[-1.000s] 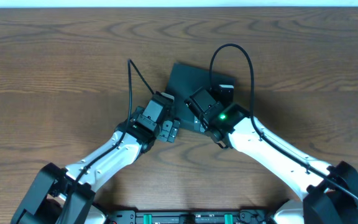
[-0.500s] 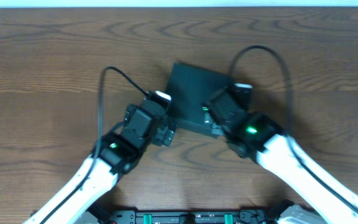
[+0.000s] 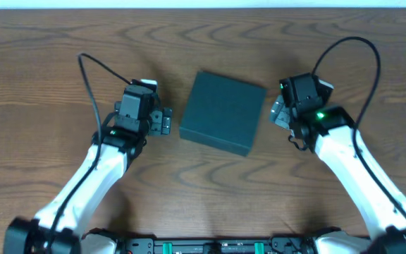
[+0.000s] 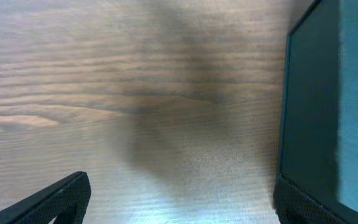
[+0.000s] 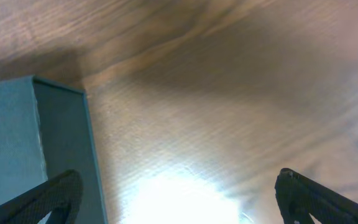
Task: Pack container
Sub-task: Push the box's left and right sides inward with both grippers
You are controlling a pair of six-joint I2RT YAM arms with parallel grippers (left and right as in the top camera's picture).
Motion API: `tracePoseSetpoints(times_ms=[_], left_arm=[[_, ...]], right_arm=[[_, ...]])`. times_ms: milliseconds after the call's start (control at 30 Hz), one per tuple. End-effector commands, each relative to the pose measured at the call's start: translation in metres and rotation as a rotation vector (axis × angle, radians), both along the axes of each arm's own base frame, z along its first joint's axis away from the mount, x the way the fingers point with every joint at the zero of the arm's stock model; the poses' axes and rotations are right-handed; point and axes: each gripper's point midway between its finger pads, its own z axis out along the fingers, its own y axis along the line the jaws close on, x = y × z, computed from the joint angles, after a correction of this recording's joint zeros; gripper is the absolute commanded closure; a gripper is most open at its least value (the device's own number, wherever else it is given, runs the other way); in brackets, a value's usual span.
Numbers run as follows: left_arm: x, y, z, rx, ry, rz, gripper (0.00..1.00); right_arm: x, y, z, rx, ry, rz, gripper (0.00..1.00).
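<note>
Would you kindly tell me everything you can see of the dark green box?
The box is dark teal, squarish, matte and cardboard-looking, and it is closed. It lies flat on the wooden table, mid-table, turned slightly askew. The left gripper and right gripper, both open, flank it closely; neither grips it.

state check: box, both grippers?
box: lid shut, flat on the table, not held.
left gripper: open, empty, beside the box's left edge.
right gripper: open, empty, beside the box's right edge.
</note>
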Motion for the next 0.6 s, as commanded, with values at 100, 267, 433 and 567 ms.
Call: tracePoseSetpoints(times_ms=[100, 267, 433, 567], left_arm=[[0.004, -0.015, -0.038, -0.058, 0.090, -0.024, 0.05], [0.004, -0.022, -0.056, -0.079, 0.133, -0.035, 0.05], [-0.003, -0.038, -0.059, -0.148, 0.168, -0.092, 0.05], [-0.012, -0.045, -0.054, -0.170, 0.190, -0.104, 0.05]], right_arm=[[0.009, 0.017, -0.044, 0.056, 0.104, 0.062, 0.01], [0.011, 0.018, -0.064, 0.047, 0.147, 0.061, 0.01], [0.025, 0.028, -0.071, 0.086, 0.117, 0.085, 0.01], [0.037, 0.043, -0.076, 0.135, 0.089, 0.143, 0.01]])
